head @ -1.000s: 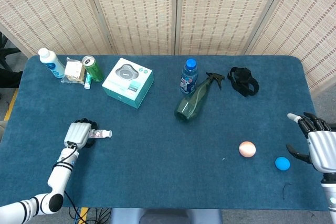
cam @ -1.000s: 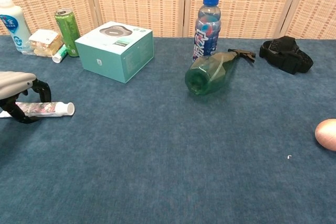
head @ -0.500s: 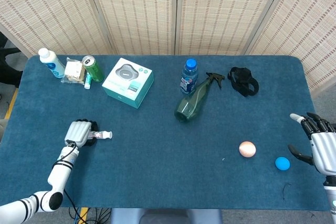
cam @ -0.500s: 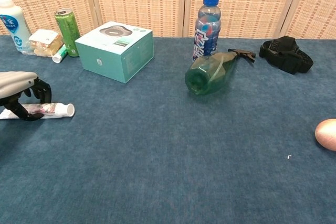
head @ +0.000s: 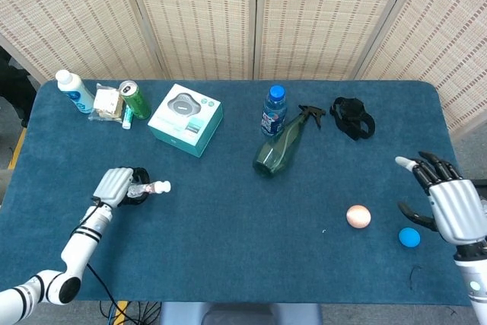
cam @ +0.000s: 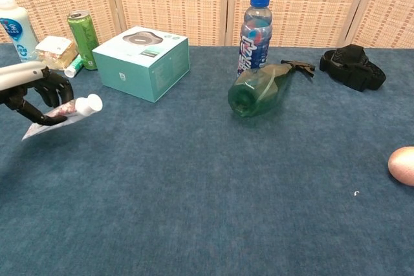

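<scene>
Spanning the scene, the bench [head: 228, 249] carries everything else. Left robot hand [head: 114, 186] grips the small tube [cam: 63, 111], lifted clear; setting it down remains. Right robot hand [head: 445, 202] hovers, fingers spread, holding nothing, beside the blue ball [head: 409, 237].

Along the table's [head: 228, 264] far edge, from the left corner: lotion bottle [head: 74, 90], snack packet [head: 106, 103], can [head: 135, 99], box [head: 186, 119]. Mid-edge, water bottle [head: 274, 111] behind spray bottle [head: 283, 144]; strap [head: 353, 118] rightward. Near right corner, two balls [head: 358, 216].
</scene>
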`<state>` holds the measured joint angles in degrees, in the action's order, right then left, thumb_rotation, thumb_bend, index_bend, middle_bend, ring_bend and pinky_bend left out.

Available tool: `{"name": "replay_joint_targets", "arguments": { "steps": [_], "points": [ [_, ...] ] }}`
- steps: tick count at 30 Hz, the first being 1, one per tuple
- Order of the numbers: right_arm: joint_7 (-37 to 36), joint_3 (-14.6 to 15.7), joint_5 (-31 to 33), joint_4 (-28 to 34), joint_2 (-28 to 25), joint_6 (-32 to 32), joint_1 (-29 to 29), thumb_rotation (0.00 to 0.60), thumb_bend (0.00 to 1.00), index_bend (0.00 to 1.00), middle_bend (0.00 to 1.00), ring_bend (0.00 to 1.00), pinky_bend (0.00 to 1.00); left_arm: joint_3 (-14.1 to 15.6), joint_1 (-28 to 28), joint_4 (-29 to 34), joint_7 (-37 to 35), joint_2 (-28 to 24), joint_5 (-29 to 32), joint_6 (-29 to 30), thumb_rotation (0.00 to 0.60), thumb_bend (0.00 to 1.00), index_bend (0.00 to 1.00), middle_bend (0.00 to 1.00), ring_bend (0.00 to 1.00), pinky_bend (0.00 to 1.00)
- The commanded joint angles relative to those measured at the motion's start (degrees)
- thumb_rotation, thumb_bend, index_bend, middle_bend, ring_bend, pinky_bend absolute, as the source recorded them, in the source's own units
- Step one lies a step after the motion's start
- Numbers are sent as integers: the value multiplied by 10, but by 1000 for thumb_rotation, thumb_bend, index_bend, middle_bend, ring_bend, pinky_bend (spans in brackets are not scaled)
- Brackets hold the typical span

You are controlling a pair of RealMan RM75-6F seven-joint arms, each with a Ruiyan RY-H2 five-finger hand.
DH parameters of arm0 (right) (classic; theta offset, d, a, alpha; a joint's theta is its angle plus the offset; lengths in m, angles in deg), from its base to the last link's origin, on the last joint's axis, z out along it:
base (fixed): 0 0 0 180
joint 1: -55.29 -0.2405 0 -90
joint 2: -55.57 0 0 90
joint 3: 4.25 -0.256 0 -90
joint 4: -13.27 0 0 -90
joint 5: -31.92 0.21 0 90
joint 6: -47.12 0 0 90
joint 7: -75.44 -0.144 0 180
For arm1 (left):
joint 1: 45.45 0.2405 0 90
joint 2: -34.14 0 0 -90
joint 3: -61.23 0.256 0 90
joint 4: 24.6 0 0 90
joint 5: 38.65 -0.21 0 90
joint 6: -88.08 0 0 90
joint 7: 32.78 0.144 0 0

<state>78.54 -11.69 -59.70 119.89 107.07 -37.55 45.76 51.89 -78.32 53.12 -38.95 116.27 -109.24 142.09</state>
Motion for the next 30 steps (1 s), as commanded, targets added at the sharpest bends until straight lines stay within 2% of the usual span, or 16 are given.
{"name": "replay_joint_targets", "arguments": {
  "steps": [1, 7, 16, 30],
  "points": [
    [-23, -11, -40, 0, 6, 28, -40, 600, 136, 267, 335, 160, 250, -14, -3, 59, -65, -46, -42, 3, 600, 413, 562, 619, 417, 320],
    [-60, -29, -79, -16, 36, 88, -117, 600, 136, 323, 338, 160, 250, -24, -17, 124, -96, -84, -59, -7, 600, 419, 574, 632, 428, 320],
    [-88, -53, -107, -46, 105, 172, -233, 600, 136, 406, 339, 160, 250, -37, -51, 192, -123, -119, -46, -57, 600, 425, 575, 633, 429, 320],
    [-41, -67, -101, -98, 198, 258, -352, 600, 137, 407, 340, 160, 250, -43, -96, 209, -152, -123, -9, -127, 600, 432, 576, 633, 431, 325]
  ]
}}
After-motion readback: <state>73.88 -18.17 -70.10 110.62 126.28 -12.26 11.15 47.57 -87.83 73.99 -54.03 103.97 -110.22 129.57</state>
